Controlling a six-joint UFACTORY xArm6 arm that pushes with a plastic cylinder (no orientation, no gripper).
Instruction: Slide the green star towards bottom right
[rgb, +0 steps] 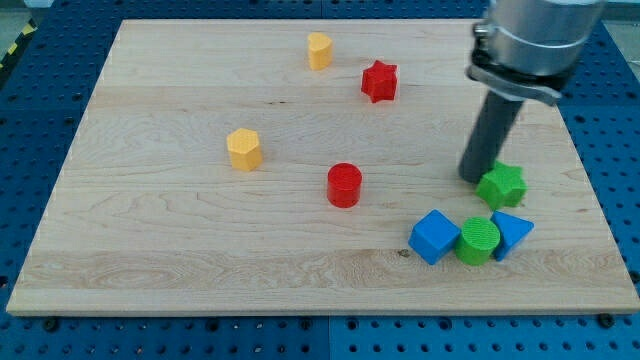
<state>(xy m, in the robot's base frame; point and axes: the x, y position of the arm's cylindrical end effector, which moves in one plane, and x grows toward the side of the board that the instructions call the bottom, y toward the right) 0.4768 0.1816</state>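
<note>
Nearest the view's bottom sits a tight cluster on the tabletop (200, 290): a blue cube (434, 237), a green cylinder (478, 241) touching it on the right, and a blue triangular block (513, 232) pressed against the cylinder's right side. Just beyond them lies the green star (502, 186), close above the cylinder and the blue triangle, over on the right half of the board. My tip (474, 178) rests at the star's left edge, touching or all but touching it.

The risk, as I judge it, is that cluster: a push towards bottom right drives the star straight into the blue triangular block and the green cylinder, shoving them along or wedging the star against them. An off-centre contact on a star point could also spin it away from the rod.

There are no jaws here to open or clench, only the bare rod. It stands upright, dropping from the grey wrist housing at the view's top right.

Farther off sit a red cylinder (344, 185), a yellow block (244, 149), a red star (379, 81) and another yellow block (319, 50)
</note>
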